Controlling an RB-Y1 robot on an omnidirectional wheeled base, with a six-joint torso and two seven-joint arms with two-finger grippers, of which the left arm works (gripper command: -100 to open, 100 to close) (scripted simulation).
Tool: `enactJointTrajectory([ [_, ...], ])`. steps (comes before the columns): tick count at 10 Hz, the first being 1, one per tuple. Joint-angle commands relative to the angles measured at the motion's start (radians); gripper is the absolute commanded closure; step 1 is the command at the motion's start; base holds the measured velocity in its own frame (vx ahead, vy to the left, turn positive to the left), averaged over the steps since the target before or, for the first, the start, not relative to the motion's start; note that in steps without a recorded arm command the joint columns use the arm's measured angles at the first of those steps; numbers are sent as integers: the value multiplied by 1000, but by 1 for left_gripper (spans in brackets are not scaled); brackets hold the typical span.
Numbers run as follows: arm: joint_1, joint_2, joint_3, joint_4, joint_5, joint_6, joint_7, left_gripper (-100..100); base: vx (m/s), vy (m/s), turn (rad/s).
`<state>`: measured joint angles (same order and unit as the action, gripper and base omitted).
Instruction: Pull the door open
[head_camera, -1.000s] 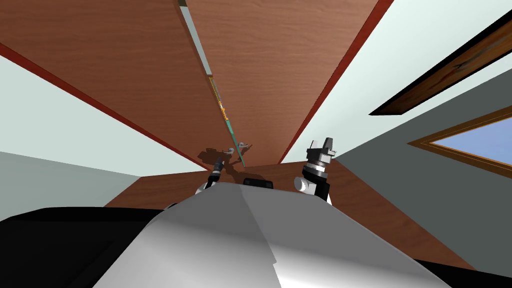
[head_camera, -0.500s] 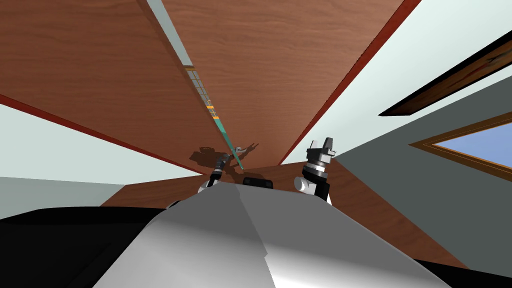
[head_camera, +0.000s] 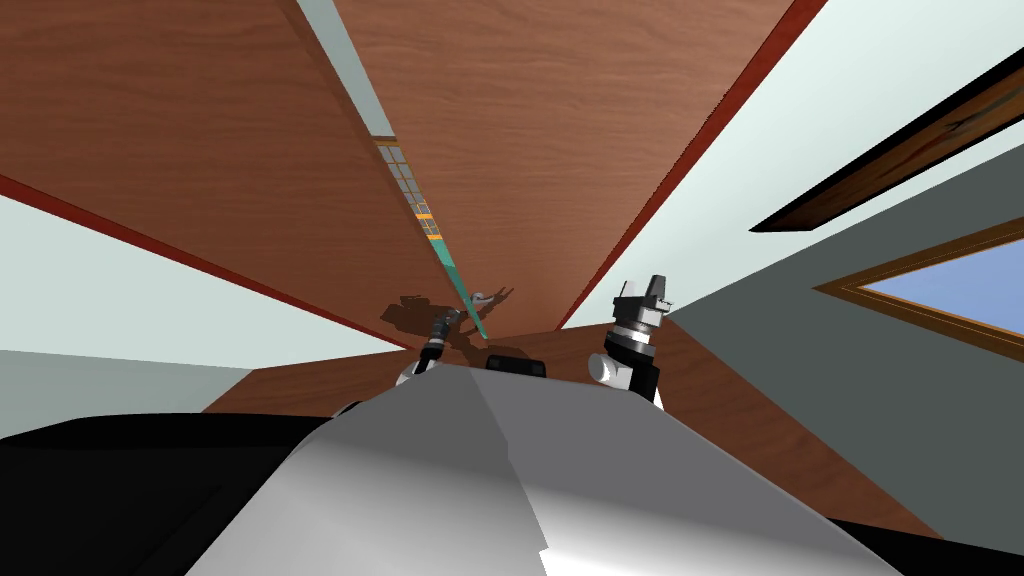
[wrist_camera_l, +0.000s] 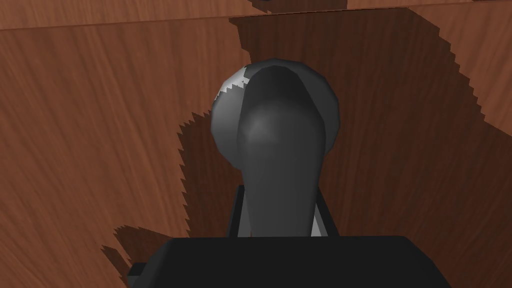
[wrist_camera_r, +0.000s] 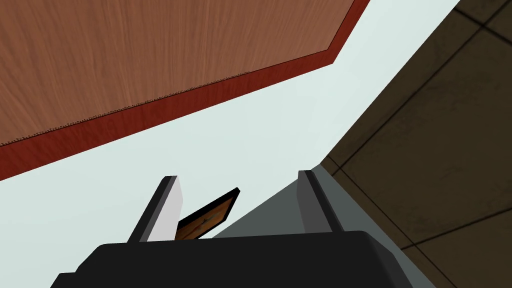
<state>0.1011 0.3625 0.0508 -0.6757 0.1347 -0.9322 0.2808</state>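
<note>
A brown wooden double door stands right in front of me, with a left leaf (head_camera: 200, 120) and a right leaf (head_camera: 560, 130). A narrow gap (head_camera: 420, 210) between them shows a teal strip. My left gripper (head_camera: 447, 322) is at the left leaf beside the gap. In the left wrist view a grey lever handle (wrist_camera_l: 280, 150) on a round base runs toward my left gripper (wrist_camera_l: 280, 210), whose fingers (wrist_camera_l: 241, 212) press its sides, shut on it. A second small handle (head_camera: 484, 297) sits on the right leaf. My right gripper (head_camera: 645, 290) is raised at the right, open (wrist_camera_r: 240, 200) and holding nothing.
A dark red door frame (head_camera: 690, 160) borders both leaves, with pale walls on either side. A window (head_camera: 940, 285) and a framed picture (head_camera: 900, 140) hang on the right wall. The brown floor (head_camera: 720, 400) runs up to the door.
The gap between the door leaves has widened and the whole head view has shifted a little. My left gripper has closed onto the handle. The right arm has not moved.
</note>
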Motion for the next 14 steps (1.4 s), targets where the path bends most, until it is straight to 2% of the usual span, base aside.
enactJointTrajectory([
  [1,0,2,2,0,1,-1,1,100,0,0,0],
  [2,21,14,-7,4,-3,-18,14,100,-118,21,-105],
  [3,26,18,-10,4,-5,-24,18,100,-177,51,-115],
  [5,48,34,-27,3,-13,-54,40,100,-197,41,-131],
  [10,102,79,-84,-6,-41,-145,106,100,-221,71,-187],
  [11,98,78,-74,-5,-36,-128,99,100,-102,40,-50],
  [12,107,83,-83,2,-41,-149,109,100,-142,51,-168],
  [14,114,90,-90,12,-44,-174,117,100,-213,40,-163],
])
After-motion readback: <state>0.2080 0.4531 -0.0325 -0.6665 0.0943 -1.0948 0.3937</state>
